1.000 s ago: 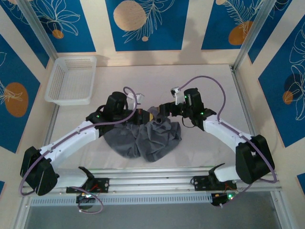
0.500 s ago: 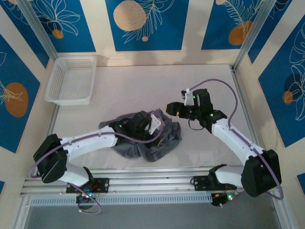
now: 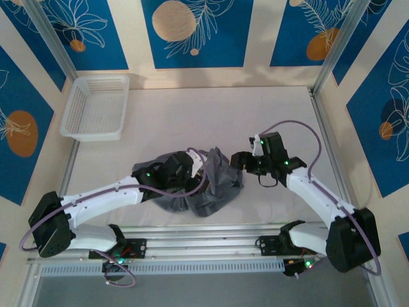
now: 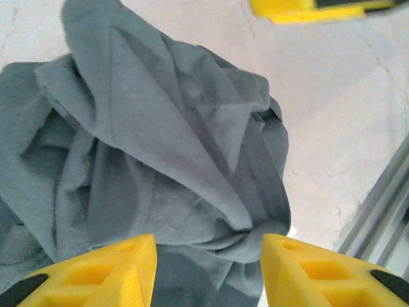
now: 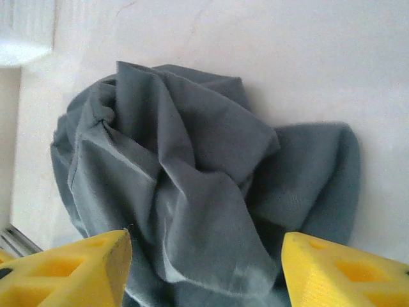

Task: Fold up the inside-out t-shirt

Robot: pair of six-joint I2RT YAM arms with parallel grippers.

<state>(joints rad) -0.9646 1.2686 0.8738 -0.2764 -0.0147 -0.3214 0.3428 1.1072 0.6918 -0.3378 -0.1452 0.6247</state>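
Observation:
The inside-out t-shirt (image 3: 208, 188) lies in a crumpled slate-grey heap on the white table, near the front middle. My left gripper (image 3: 202, 167) hovers over the heap's top. In the left wrist view its yellow fingers (image 4: 121, 268) stand apart, and loose folds of the t-shirt (image 4: 166, 147) lie below and between them, not pinched. My right gripper (image 3: 238, 160) is at the heap's right edge. Its jaws are open wide in the right wrist view, the right gripper (image 5: 208, 272) hovering above the t-shirt (image 5: 192, 173). A right fingertip (image 4: 313, 7) shows at the top of the left wrist view.
A white mesh basket (image 3: 96, 107) stands at the back left of the table. A metal rail (image 3: 211, 231) runs along the table's front edge, close to the heap. Bare table (image 3: 211, 118) lies behind the heap.
My left arm swung in over the heap and its jaws opened, letting go of the cloth. My right gripper came forward to the heap's right edge, still open.

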